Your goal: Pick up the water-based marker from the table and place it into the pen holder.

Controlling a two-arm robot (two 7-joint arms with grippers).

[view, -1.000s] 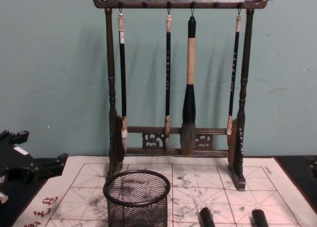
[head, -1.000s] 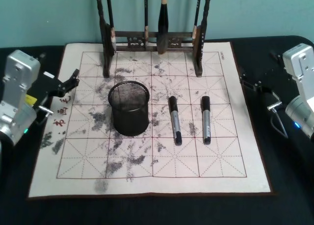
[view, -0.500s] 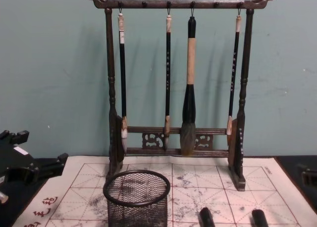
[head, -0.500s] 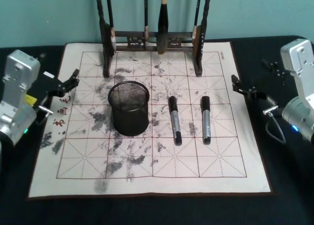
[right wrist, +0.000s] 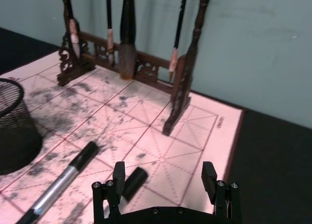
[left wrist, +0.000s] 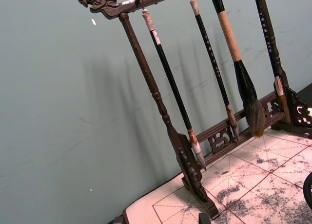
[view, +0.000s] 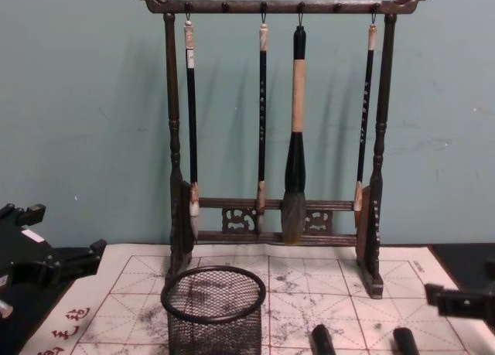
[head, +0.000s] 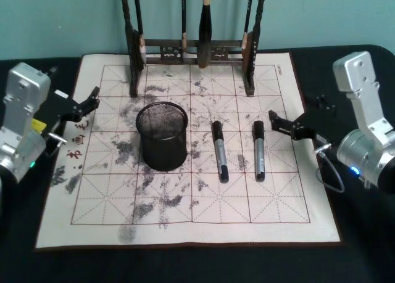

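Head view: a pale, ink-stained grid mat [head: 185, 200] covered most of the black tabletop [head: 185, 267]. The pen holder [head: 162, 137], a black mesh cup, stood upright left of the mat's centre. Two markers lay flat on the mat to its right, side by side and apart: the left marker [head: 220, 151] and the right marker [head: 259, 150], black caps pointing far. My right gripper [head: 286, 126] hung just right of the right marker's cap, jaws spread, holding nothing. My left gripper [head: 86, 104] sat parked at the mat's left edge, jaws also spread. A dark wooden brush rack [head: 191, 49] stood at the far edge.

Left wrist view: the rack with four hanging brushes against a teal wall.

Right wrist view: the right gripper's [right wrist: 164, 177] spread jaws framed the right marker's cap [right wrist: 134, 182]. I could not tell whether they touched it.

Chest view: the pen holder [view: 214, 308] stood near, in front of the rack, and both marker caps lay to its right.
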